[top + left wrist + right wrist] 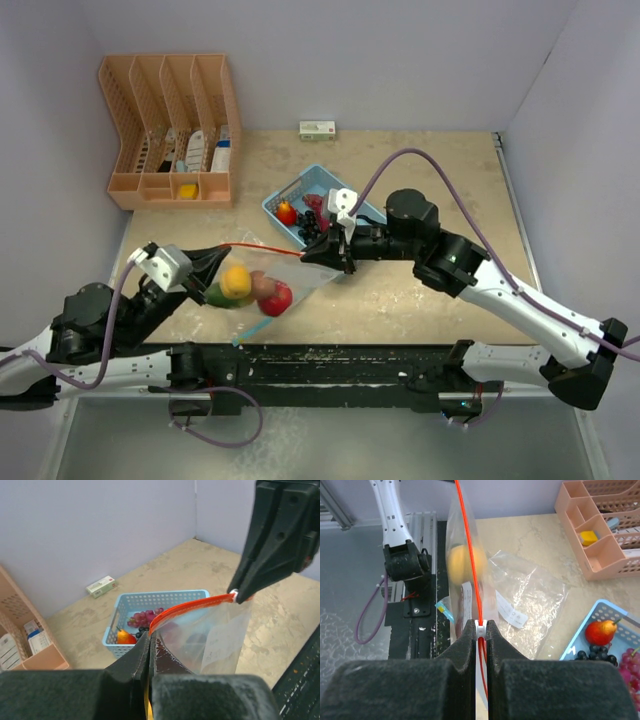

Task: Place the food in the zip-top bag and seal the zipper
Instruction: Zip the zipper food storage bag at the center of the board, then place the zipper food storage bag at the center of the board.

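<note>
The clear zip-top bag (pixel 275 270) with its red zipper (pixel 265 247) hangs stretched between both grippers above the table's near edge. My left gripper (pixel 215 262) is shut on the zipper's left end (pixel 155 625). My right gripper (pixel 480 626) is shut on the white slider (pixel 480 628) at the right end. Inside the bag lie a yellow lemon (pixel 236 279), a green mango (pixel 217 296), a red pepper (pixel 278 298) and a brownish piece (pixel 261 286). More food stays in the blue basket (pixel 283 193): a red-orange fruit (pixel 599 631) and dark grapes (pixel 590 655).
An orange slotted rack (pixel 170 125) with white bottles and a yellow piece stands at the back left. A small white-green box (pixel 317 129) lies by the back wall. The black rail (pixel 320 360) with the arm bases runs along the near edge.
</note>
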